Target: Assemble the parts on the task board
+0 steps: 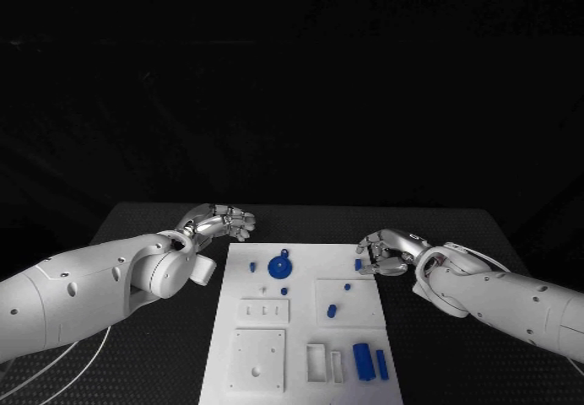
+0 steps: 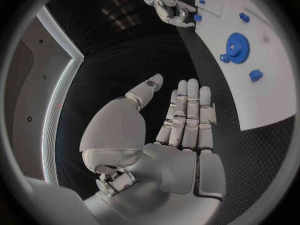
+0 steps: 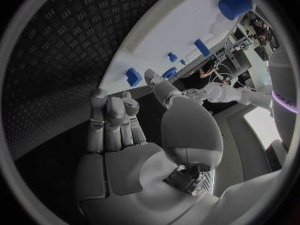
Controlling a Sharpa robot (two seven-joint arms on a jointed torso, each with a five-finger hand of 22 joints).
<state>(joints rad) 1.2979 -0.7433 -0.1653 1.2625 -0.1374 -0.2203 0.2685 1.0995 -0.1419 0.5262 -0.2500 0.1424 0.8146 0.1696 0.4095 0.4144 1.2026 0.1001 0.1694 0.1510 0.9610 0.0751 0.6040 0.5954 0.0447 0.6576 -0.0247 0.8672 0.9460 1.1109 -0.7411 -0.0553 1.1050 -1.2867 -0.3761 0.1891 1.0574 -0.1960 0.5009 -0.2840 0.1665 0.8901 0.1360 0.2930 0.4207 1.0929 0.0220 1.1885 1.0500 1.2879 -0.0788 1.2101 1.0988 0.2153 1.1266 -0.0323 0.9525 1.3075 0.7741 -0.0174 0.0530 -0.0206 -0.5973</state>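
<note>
The white task board (image 1: 305,253) lies in the middle of the table. A blue gear (image 1: 280,268) sits near its far end, with small blue parts (image 1: 331,310) scattered around it. My right hand (image 1: 387,251) hovers at the board's right edge, with its thumb and fingers apart. A small blue part (image 1: 359,264) lies on the board just off its fingertips; in the right wrist view this small blue part (image 3: 133,76) sits beyond the right hand (image 3: 125,130). My left hand (image 1: 219,224) is off the board's far left corner. The left hand (image 2: 181,125) is partly open and holds nothing.
Two blue cylinders (image 1: 363,361) lie at the board's near right, beside white slotted blocks (image 1: 319,363). White square plates (image 1: 259,359) sit on the near left of the board. Black patterned table (image 1: 146,363) surrounds the board on all sides.
</note>
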